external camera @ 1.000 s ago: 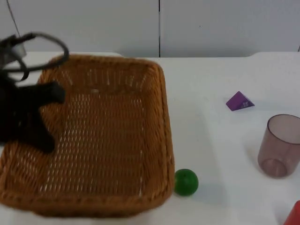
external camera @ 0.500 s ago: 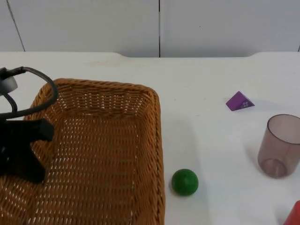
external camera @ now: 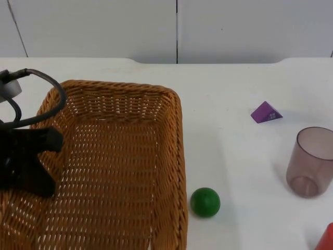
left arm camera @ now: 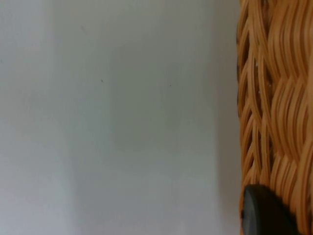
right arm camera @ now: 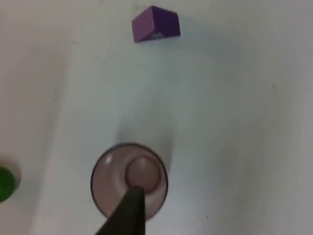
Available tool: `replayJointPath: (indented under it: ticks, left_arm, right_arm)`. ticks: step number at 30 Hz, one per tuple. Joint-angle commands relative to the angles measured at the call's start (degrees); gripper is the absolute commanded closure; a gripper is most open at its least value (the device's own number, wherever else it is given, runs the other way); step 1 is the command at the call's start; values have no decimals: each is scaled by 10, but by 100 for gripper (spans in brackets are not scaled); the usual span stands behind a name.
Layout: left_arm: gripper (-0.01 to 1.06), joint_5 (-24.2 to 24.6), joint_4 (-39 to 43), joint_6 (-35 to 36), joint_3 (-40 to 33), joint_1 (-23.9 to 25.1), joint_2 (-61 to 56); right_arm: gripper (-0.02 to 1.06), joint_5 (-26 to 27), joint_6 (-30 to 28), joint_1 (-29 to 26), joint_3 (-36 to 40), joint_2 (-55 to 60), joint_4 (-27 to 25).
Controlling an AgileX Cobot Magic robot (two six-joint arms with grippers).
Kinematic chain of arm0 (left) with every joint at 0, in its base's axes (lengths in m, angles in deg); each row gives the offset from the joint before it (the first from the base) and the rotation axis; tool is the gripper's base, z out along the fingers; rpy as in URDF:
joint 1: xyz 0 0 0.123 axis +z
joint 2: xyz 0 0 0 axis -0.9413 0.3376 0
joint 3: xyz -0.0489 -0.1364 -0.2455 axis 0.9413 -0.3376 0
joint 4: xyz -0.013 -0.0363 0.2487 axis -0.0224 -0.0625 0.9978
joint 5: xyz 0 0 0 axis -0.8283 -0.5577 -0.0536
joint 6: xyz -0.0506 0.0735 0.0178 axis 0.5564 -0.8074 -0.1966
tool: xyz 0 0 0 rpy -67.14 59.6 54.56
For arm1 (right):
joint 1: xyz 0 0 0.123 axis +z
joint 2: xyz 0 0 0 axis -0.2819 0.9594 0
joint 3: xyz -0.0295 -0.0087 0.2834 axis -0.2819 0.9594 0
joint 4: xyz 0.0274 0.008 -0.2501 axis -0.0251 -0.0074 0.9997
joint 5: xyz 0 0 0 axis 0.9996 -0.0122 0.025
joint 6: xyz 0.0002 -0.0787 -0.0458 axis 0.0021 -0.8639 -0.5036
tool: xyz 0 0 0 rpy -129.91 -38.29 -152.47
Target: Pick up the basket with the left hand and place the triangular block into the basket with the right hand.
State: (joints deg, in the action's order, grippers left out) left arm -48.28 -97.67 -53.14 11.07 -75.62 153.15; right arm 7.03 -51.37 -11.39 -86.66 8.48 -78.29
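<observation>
Top view is showing the left pincer (external camera: 31, 166) pinching the wicker basket (external camera: 119, 172) at its left rim, while the purple triangular block (external camera: 266, 112) is lying on the white counter (external camera: 229, 88), well apart, beyond the tinted cup (external camera: 311, 161); the right pincer's spread I cannot tell.

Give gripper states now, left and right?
Left gripper: shut on the basket rim.
Right gripper: above the cup, state cannot be told.

White table (external camera: 234, 83), four things resting on it besides the basket.
We saw a purple triangular block (external camera: 266, 112), tinted cup (external camera: 311, 162), green ball (external camera: 205, 202) and a red object (external camera: 327, 239) at the edge.
</observation>
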Motion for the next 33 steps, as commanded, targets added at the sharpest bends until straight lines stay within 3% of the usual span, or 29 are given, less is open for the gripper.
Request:
replayJointPath:
  ticks: [1,4,6,7,11,12,16,17,20,33]
  left_arm:
    - [105,-2,-20,-3,0,3,-8]
    - [105,-4,-20,-3,0,3,-8]
    - [105,-5,-20,-3,0,3,-8]
    - [105,-5,-20,-3,0,3,-8]
    - [105,-5,-20,-3,0,3,-8]
    - [105,-5,-20,-3,0,3,-8]
    - [105,-3,-20,-3,0,3,-8]
    - [105,-3,-20,-3,0,3,-8]
    - [105,-1,-20,-3,0,3,-8]
    - [105,0,-21,-3,0,3,-8]
  right_arm:
    - [8,-32,-22,20,-80,73,29]
    - [9,-54,-56,39,-147,139,54]
    - [9,-72,-122,50,-239,212,68]
    - [9,-72,-122,50,-239,212,68]
    - [19,-84,-234,50,-360,321,64]
    - [19,-84,-234,50,-360,321,64]
    - [24,-110,-374,50,-427,410,31]
    - [24,-110,-374,50,-427,410,31]
    - [24,-109,-453,50,-446,468,7]
    - [24,-17,-553,57,-452,556,1]
